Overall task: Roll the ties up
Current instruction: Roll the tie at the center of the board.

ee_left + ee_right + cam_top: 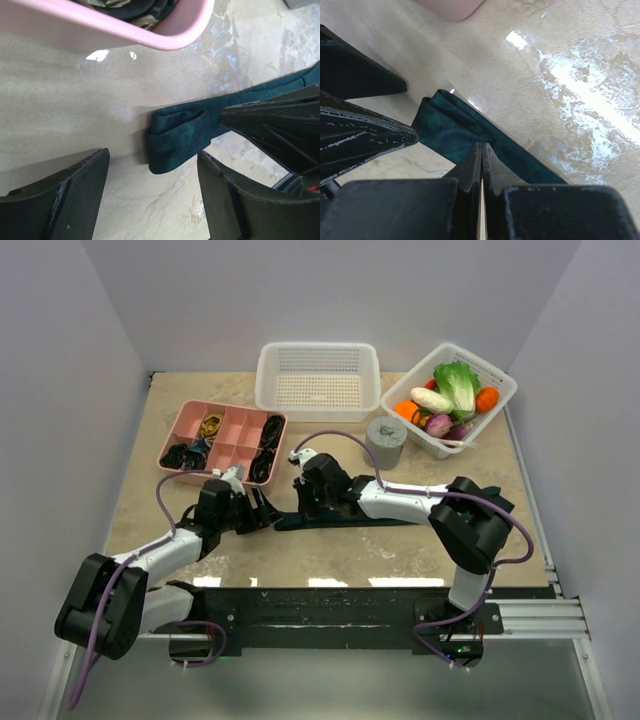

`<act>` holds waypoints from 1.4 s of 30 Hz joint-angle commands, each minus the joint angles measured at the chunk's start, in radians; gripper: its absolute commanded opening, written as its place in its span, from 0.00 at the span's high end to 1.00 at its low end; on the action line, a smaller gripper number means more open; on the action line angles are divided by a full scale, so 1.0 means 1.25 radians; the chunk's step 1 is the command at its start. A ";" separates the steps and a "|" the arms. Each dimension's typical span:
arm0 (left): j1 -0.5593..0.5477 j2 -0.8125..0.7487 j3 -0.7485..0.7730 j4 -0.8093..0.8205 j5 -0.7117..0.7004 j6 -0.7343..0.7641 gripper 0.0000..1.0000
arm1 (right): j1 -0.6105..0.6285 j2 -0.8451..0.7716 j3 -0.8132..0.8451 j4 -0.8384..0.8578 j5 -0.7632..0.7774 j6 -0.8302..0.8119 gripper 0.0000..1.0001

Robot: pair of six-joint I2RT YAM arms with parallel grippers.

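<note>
Early in the roll. The tie (330,519) lies flat on the table (330,560), in front of the pink tray (240,435), running from the left end effector (262,512) rightward under the right arm toward its base. Its near end is folded over once into a short loose loop (175,135) (first turn only, not a tight coil); the rest of the band is unrolled.

Left end effector: jaws stand wide apart, nothing between them, the folded end sits just ahead of the gap. Right end effector (482,155): fingers pressed together, tips planted on the tie just behind the fold; whether cloth is actually nipped between them or only pinned to the table I cannot tell.

Next move, my guess: left closes on the loop across its width, then turns it over toward the right arm while the right keeps the band from sliding, or lifts off so the roll can advance. Risk: soft cloth, the loop could spring flat if let go.

Surface: beige marbled stone-look table, glossy, glare patches. Beyond the tie: pink tray with dark cords, white basket (318,380), grey cylinder (386,443), bin of toy vegetables (450,400). Plain pale walls on three sides, dark rail at the near edge.
</note>
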 commanded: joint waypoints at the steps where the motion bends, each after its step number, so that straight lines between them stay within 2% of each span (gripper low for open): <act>1: 0.005 0.015 -0.020 0.095 0.039 -0.023 0.25 | 0.000 0.019 -0.014 0.043 -0.013 -0.003 1.00; 15: 0.005 0.154 -0.057 0.240 0.075 -0.055 0.38 | 0.000 0.088 -0.003 0.035 0.010 0.002 1.00; 26: 0.005 0.202 -0.069 0.310 0.083 -0.080 0.58 | 0.000 0.096 0.000 0.031 0.013 0.003 1.00; 33: 0.005 0.202 -0.034 0.275 0.079 -0.059 0.79 | 0.000 0.076 0.011 0.017 0.004 0.002 1.00; 42: 0.005 0.175 0.035 0.131 0.045 0.022 0.99 | 0.000 0.036 0.027 -0.002 0.008 -0.005 1.00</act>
